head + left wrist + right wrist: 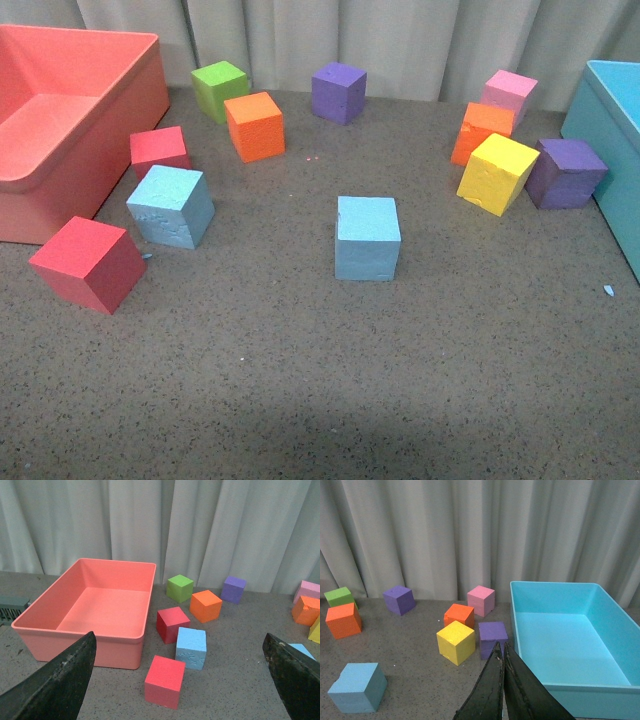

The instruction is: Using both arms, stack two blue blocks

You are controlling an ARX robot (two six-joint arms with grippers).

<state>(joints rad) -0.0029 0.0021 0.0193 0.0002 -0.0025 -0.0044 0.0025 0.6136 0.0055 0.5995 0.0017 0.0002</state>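
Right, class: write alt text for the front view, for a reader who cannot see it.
The left blue block sits near a coral bin and the centre blue block stands alone, on a grey table scattered with other coloured cubes.

No legible text, labels, brands or numbers in any view. Blue blocks [367, 237] [171, 205], other cubes [254, 125], red bin [40, 212], teal bin [590, 700] and curtain [420, 40] all have plain, unmarked faces.

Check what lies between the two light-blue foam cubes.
Nothing: the front view shows only bare grey tabletop between the left blue foam cube and the centre blue foam cube.
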